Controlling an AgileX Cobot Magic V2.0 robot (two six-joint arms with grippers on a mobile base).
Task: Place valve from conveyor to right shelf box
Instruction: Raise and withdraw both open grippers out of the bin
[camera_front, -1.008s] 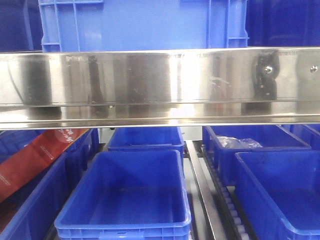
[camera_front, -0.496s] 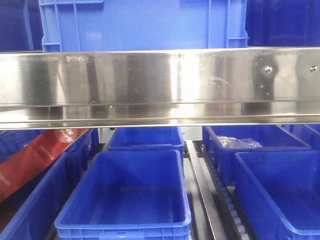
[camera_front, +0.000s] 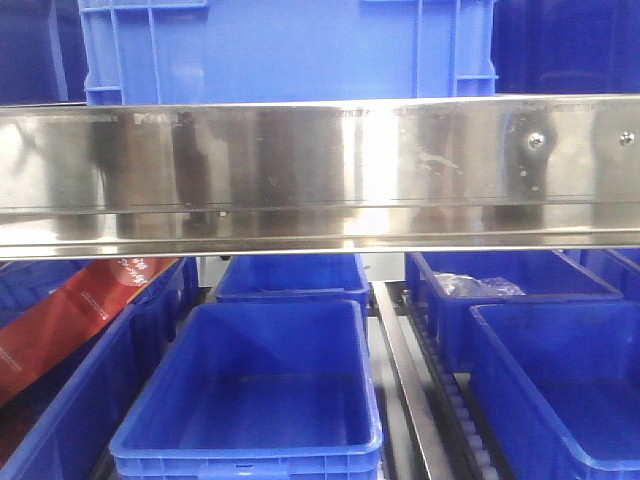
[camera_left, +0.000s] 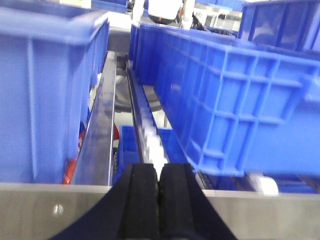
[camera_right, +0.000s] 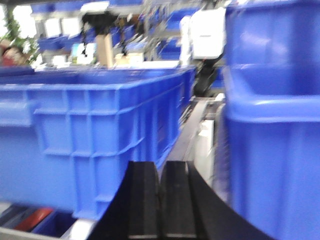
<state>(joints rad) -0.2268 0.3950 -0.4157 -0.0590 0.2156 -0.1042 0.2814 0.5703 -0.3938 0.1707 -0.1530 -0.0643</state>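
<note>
Neither the valve nor the conveyor shows in any view. My left gripper (camera_left: 160, 172) is shut, its black fingers pressed together with nothing between them, above a steel shelf rail (camera_left: 45, 210) and aimed down the gap between two blue boxes. My right gripper (camera_right: 160, 170) is also shut and empty, pointing between a blue box (camera_right: 90, 130) on its left and another (camera_right: 275, 125) on its right. In the front view the lower shelf holds blue boxes; the right-hand one (camera_front: 560, 400) looks empty. No gripper shows in that view.
A wide steel shelf rail (camera_front: 320, 170) crosses the front view with a blue crate (camera_front: 290, 50) above it. Below stand an empty centre box (camera_front: 250, 400), a red package (camera_front: 70, 320) at left, a roller track (camera_front: 460, 410), and a back box holding a clear bag (camera_front: 478, 285).
The dark reflection at the right of the steel rail has faded away and the reflections at its left have shifted. The boxes have not moved.
</note>
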